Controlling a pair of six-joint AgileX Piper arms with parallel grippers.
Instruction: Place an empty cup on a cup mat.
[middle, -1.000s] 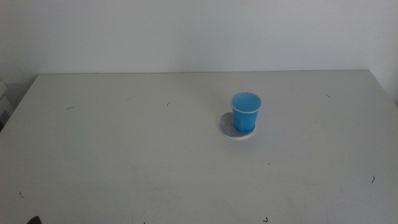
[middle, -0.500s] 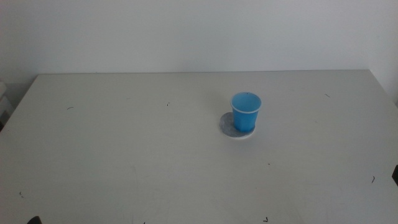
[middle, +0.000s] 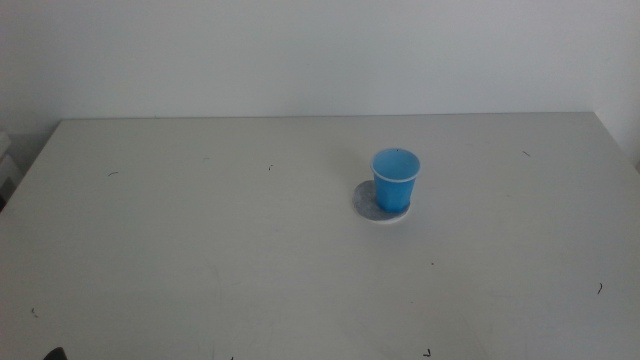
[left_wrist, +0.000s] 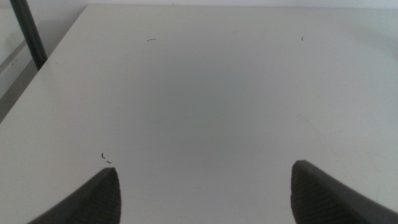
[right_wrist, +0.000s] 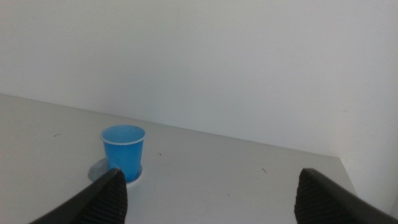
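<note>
Both pincers spread wide with nothing between them: left pincer (left_wrist: 202, 186) low over bare surface (middle: 200, 260), right pincer (right_wrist: 208, 193) well back from the things. Standing upright on the cup mat (middle: 368, 203), toward its right edge, the cup (middle: 395, 180), right of the surface's middle

A small dark shape that showed at the right edge of the middle view half a second ago, low beside the desk (middle: 200, 250), is gone from that edge; no other difference noted between the earlier frames and this one.
</note>
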